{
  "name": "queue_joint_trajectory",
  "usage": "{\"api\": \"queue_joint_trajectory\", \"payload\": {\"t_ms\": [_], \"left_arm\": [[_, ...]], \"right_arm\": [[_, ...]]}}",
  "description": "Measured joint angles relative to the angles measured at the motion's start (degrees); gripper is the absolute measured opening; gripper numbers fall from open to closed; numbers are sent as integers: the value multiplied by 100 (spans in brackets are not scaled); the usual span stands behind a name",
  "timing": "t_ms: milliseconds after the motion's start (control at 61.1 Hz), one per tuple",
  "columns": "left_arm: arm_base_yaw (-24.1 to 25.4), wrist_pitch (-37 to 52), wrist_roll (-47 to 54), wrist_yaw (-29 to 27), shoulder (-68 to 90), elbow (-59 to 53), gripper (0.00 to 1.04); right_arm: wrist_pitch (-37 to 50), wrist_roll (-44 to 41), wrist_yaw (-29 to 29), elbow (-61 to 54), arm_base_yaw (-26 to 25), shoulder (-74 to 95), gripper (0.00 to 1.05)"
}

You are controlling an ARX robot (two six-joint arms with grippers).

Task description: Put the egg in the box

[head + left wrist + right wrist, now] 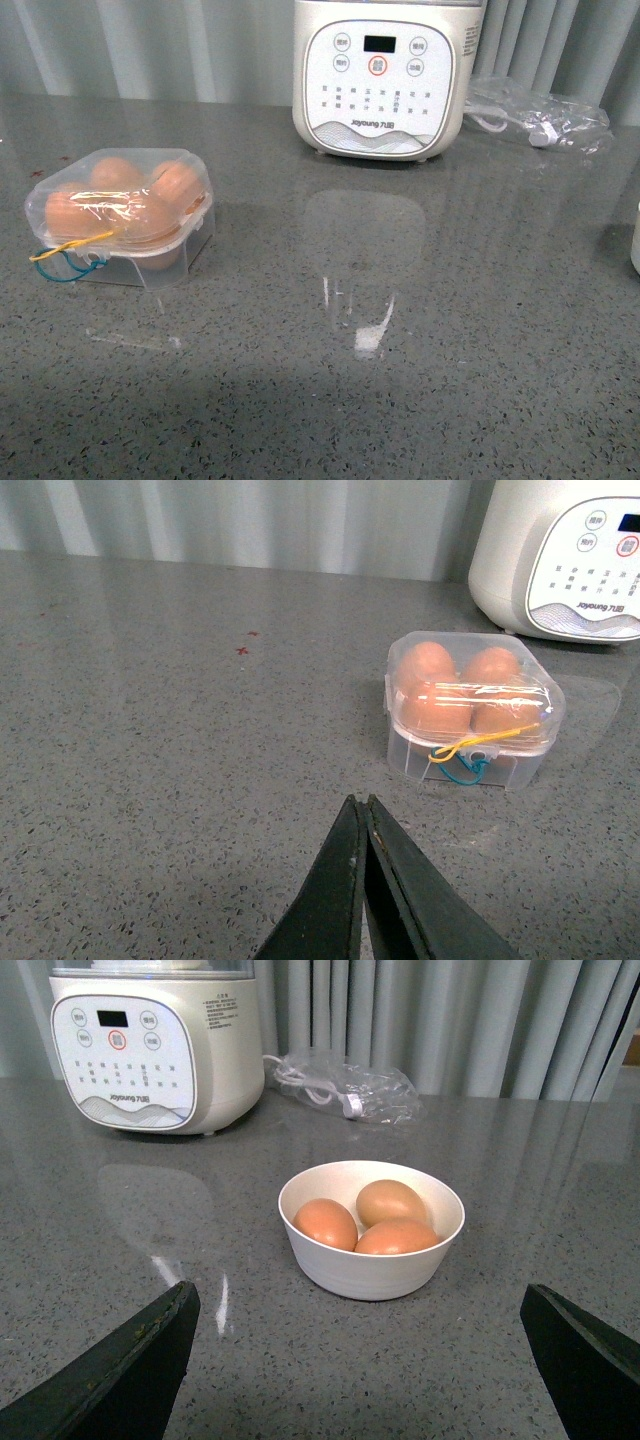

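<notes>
The box (120, 215) stands on the grey table at the left with its clear lid down and yellow and blue loops at its front. In the left wrist view the box (470, 710) holds several brown eggs (435, 708), and I cannot tell which is the task's egg. My left gripper (362, 802) is shut on nothing, a short way in front of the box. My right gripper (358, 1295) is open, its fingers (150, 1350) wide apart before a white bowl (300, 1185) with three brown eggs (325, 1222). Neither gripper shows in the front view.
A white appliance (380, 75) with a control panel stands at the back centre. A clear plastic bag with a white cable (540, 115) lies to its right. A white edge (635, 240) shows at the far right of the front view.
</notes>
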Motion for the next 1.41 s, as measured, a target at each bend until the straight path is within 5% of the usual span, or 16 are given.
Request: {"api": "queue_joint_trajectory", "payload": {"t_ms": [720,1243,1407], "left_arm": [[0,-1322,-4,2,-1537,-63,4],[0,-1327,0,2,-1537,-63,96],[0,-1327,0,2,-1537,-63,98]], "right_arm": [[0,2,0,0,0,0,98],[0,2,0,0,0,0,98],[0,2,0,0,0,0,98]]}}
